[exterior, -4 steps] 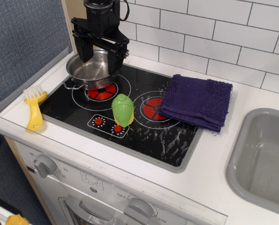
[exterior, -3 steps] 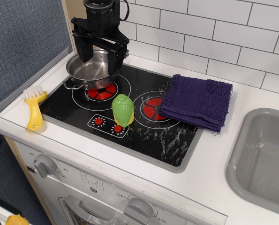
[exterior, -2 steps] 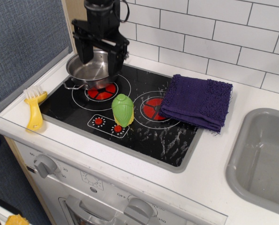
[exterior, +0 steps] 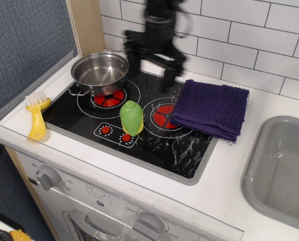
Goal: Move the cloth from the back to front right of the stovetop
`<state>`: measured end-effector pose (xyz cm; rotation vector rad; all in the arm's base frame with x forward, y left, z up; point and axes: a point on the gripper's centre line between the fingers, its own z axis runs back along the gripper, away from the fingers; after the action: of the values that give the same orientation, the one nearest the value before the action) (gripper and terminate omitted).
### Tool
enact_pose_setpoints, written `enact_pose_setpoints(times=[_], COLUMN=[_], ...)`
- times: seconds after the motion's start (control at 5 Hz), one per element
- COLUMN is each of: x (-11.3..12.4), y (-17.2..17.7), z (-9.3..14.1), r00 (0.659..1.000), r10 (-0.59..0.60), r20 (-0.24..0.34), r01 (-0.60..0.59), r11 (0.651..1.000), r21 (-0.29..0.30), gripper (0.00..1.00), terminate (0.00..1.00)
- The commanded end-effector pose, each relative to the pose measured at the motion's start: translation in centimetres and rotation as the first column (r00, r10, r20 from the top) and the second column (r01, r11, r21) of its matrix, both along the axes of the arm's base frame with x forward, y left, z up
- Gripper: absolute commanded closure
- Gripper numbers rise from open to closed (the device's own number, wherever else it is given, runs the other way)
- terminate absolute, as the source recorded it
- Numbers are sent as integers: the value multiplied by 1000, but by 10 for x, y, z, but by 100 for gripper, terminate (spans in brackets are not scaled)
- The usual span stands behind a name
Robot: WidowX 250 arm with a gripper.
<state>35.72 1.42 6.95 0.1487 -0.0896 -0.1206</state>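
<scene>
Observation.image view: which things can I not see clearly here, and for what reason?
- Gripper: motion blur smears it; whether its jaws are open or shut cannot be told.
- Cloth: its underside and the stovetop corner beneath it are hidden by the cloth itself.
- Sink: the right frame edge cuts it off.
- Oven knob markings: too small to read.

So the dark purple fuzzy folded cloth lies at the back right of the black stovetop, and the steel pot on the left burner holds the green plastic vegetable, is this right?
Not quite. In the observation.image view the steel pot is empty; the green plastic vegetable stands on the glossy black stovetop in front of the pot, between the two burners. The rest is right: the dark purple fuzzy folded cloth lies at the back right.
</scene>
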Motion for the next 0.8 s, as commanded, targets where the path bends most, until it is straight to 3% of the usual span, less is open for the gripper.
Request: enact_pose_setpoints(times=[0.0,0.2,0.6], x=[19,29,36], y=[-63,-63,-66], z=[10,-11,-54], r00=[998,999,1000], r10=[-30,18,18], r20=[62,47,5], r01=[33,-13,-17], r11=[998,995,994], r21=[-59,-101,-108], gripper=[0,0,0], terminate=[0,0,0])
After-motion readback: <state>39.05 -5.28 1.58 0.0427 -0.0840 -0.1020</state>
